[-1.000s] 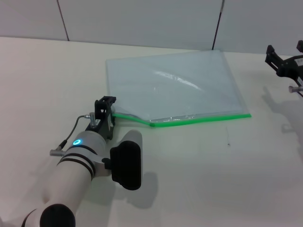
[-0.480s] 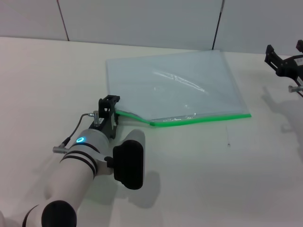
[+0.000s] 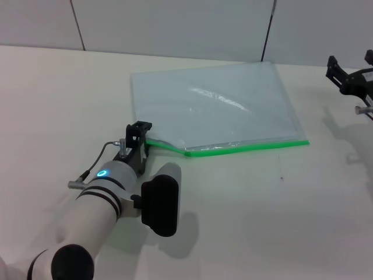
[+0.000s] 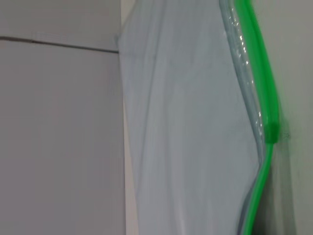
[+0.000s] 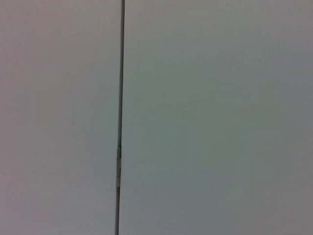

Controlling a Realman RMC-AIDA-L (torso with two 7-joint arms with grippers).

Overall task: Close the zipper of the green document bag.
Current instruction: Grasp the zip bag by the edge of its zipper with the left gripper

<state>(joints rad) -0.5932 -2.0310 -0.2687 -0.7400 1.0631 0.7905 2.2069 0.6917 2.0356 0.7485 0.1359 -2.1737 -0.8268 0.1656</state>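
1. The green document bag [image 3: 213, 108] lay flat on the counter [image 3: 303, 221], toward the far middle, its zipper [image 3: 245, 147] running along the near long edge as a bright green strip
2. The strip bent at a kink [image 4: 272, 132] roughly a third of the way from its left end (likely where the slider sat, though the tab itself was too small to make out), and the stretch left of it looked parted, so the zipper was not yet closed
3. The left gripper [image 3: 140, 135] stood at the left end of the green strip; over the last second it had crept rightward and farther along that edge, which I read as the pull toward the kink getting under way
4. Whether its fingers were closed on the strip I could not tell
5. The right gripper [image 3: 349, 76] hung apart at the far right edge, idle
6. The counter was a plain pale cream, backed by a grey panelled wall [image 3: 175, 26] with dark seams
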